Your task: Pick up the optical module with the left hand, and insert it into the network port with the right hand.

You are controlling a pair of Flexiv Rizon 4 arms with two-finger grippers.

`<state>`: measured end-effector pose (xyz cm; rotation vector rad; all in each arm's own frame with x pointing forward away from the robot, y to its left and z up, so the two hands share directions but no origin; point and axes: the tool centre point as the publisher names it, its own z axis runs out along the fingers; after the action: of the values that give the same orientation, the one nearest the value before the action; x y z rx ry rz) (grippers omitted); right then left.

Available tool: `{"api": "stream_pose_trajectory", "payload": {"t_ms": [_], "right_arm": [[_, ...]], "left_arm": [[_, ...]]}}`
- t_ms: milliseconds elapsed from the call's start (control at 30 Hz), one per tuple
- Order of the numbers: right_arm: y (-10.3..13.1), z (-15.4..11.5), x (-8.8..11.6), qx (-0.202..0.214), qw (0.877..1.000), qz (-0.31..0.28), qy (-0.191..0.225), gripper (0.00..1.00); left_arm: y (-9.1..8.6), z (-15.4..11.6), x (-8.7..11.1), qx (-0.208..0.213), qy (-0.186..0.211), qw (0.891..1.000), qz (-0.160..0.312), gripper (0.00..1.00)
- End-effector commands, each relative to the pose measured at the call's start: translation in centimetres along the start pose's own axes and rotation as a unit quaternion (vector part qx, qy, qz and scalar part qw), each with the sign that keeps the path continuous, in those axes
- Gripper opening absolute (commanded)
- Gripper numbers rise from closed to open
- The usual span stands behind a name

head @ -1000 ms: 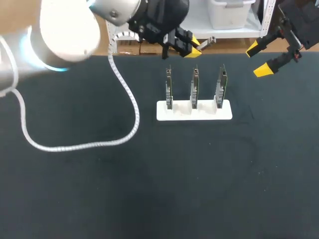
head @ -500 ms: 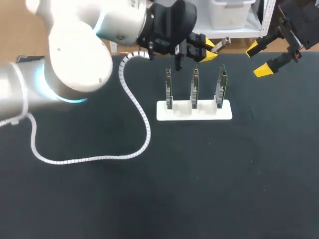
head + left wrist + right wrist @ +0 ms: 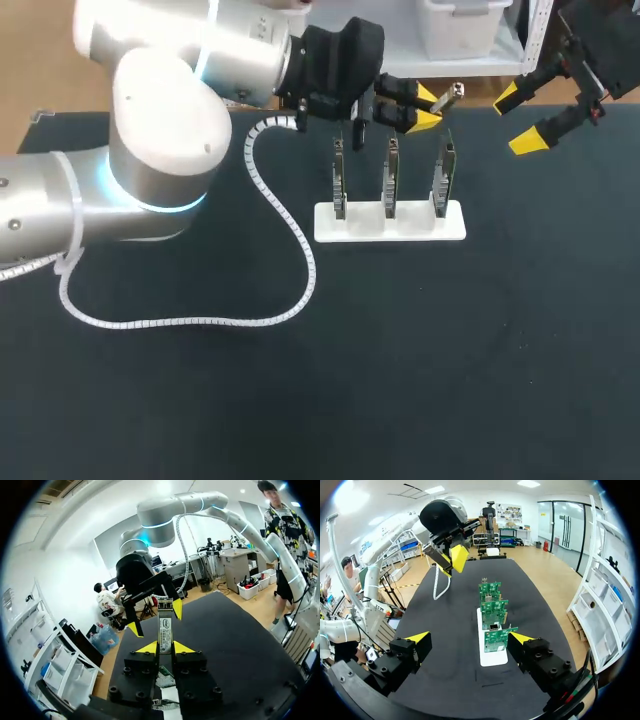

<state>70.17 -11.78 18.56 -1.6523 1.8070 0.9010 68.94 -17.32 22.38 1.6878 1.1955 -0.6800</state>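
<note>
Left claw [image 3: 427, 107] and module [image 3: 448, 96] farther right

Silver arms, black wrists, yellow fingertips.
Upper left in the head view, the left arm [image 3: 160, 130] is rounded silver with a glowing blue ring, black wrist and white coiled cable [image 3: 290, 240]; the right gripper [image 3: 517, 120], upper right, is black, yellow-tipped.
</note>
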Motion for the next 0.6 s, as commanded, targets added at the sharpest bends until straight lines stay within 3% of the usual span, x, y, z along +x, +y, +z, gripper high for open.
{"api": "stream_pose_trajectory", "payload": {"t_ms": [33, 333, 400, 600], "right_arm": [[0.1, 0.0, 0.0, 0.002, 1.000, 0.000, 0.000, 1.00], [0.1, 0.0, 0.0, 0.002, 1.000, 0.000, 0.000, 1.00], [0.1, 0.0, 0.0, 0.002, 1.000, 0.000, 0.000, 1.00], [0.1, 0.0, 0.0, 0.002, 1.000, 0.000, 0.000, 1.00]], "left_arm": [[0.3, 0.2, 0.1, 0.004, 0.001, 1.000, 0.000, 0.00], [0.3, 0.2, 0.1, 0.004, 0.001, 1.000, 0.000, 0.00], [-0.1, 1.0, 0.5, 0.004, -0.009, 0.999, -0.033, 0.00], [-0.5, 1.1, -0.8, -0.045, -0.047, 0.996, -0.058, 0.00]]}}
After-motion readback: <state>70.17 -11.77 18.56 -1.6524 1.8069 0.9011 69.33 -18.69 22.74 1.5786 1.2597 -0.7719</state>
